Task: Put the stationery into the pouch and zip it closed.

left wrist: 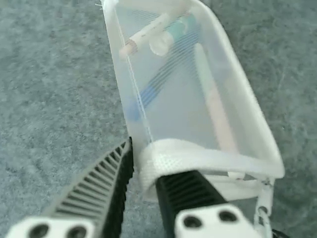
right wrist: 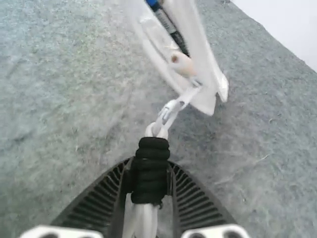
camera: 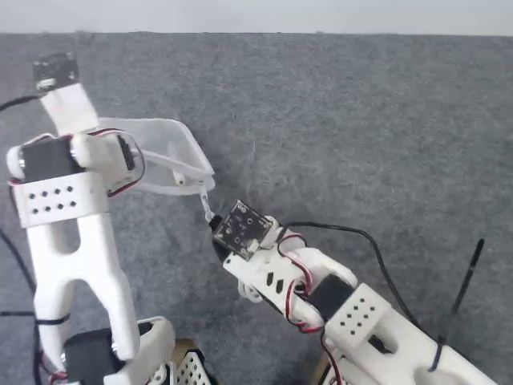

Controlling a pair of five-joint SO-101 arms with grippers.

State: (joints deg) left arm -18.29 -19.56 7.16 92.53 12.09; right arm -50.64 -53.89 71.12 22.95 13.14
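A translucent white pouch [camera: 164,152] is held off the grey mat, with several pens [left wrist: 163,29] showing through its side. My left gripper [left wrist: 146,181] is shut on the white webbing at one end of the pouch [left wrist: 198,109]. At the other end, my right gripper [right wrist: 150,171] is shut on the zipper pull [right wrist: 167,113], whose cord runs between the fingers. In the high view the right gripper [camera: 212,216] sits just below the pouch's lower corner. The pouch [right wrist: 190,59] hangs tilted, and its zipper line is hard to make out.
A thin black cable-tie tail sticks out from the right arm far to the right, beside the right arm's black cable [camera: 377,257]. The grey mat [camera: 361,120] stretches bare behind and to the right of the pouch.
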